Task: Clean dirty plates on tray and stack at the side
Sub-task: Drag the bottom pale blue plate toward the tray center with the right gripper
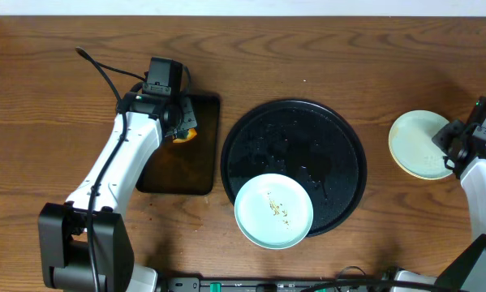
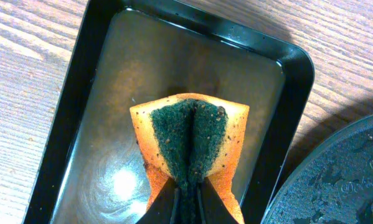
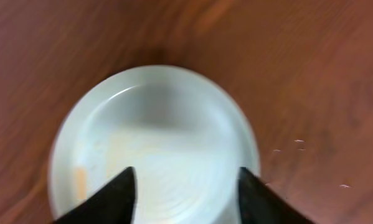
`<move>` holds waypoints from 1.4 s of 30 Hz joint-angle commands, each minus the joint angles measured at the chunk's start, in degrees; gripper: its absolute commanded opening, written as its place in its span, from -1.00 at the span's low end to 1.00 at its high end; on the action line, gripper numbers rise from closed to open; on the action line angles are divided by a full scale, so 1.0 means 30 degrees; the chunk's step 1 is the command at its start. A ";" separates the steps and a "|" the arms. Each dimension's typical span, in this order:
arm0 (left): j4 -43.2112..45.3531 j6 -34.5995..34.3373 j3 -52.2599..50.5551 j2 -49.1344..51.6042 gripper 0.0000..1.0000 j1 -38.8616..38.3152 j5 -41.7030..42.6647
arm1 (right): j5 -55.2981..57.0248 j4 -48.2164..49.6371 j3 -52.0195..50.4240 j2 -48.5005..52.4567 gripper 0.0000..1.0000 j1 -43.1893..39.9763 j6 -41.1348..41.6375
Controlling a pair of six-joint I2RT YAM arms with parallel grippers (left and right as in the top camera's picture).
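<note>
Left gripper (image 2: 187,190) clamps a folded sponge (image 2: 192,134) over the rectangular tray (image 2: 80,81); right gripper (image 3: 186,177), spread wide and empty, hangs above two stacked plates (image 3: 155,106) on the tabletop (image 1: 64,122); one smeared plate (image 1: 273,210) overlaps the black tray (image 1: 291,138) rim.

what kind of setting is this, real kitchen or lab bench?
Most likely a lab bench staged for dishwashing, not a kitchen: a wood-grain table, a round black tray with a smeared plate, and a sponge over a small rectangular tray. No sink or tap shows.

Robot lab, 2 arms (image 1: 121,158), wood table (image 1: 48,81)
</note>
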 commanded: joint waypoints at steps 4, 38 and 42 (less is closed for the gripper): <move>-0.0015 0.0240 0.0073 -0.0102 -0.85 0.0066 -0.0087 | -0.9857 -0.0634 0.0022 0.0051 0.10 0.0663 -0.1319; -0.0386 0.0233 0.0073 -0.0102 -0.85 0.0066 -0.0087 | -1.0411 -0.4663 -0.5559 0.0058 -0.49 1.5234 -0.0503; -0.0423 0.0233 0.0073 -0.0102 -0.85 0.0066 -0.0080 | -1.0047 -0.3752 -0.5603 0.0058 -0.81 1.5220 -0.0481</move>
